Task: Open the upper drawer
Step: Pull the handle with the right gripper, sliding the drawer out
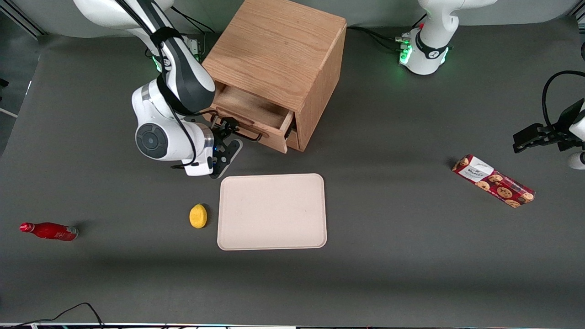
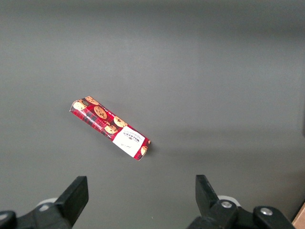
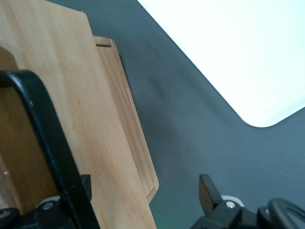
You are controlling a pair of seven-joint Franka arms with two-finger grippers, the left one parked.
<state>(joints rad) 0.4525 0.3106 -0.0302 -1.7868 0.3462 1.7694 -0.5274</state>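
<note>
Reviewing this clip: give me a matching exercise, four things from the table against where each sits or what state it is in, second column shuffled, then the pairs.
Things:
1. upper drawer
2. gripper
3. lemon
4. biscuit box

Places or states:
A. lying toward the parked arm's end of the table
B. pulled partly out of the cabinet
C. beside the beige tray
D. at the drawer's dark bar handle

Pairs: 1-B, 2-D, 3-C, 4-A

One cabinet (image 1: 274,64), one tray (image 1: 272,212)
</note>
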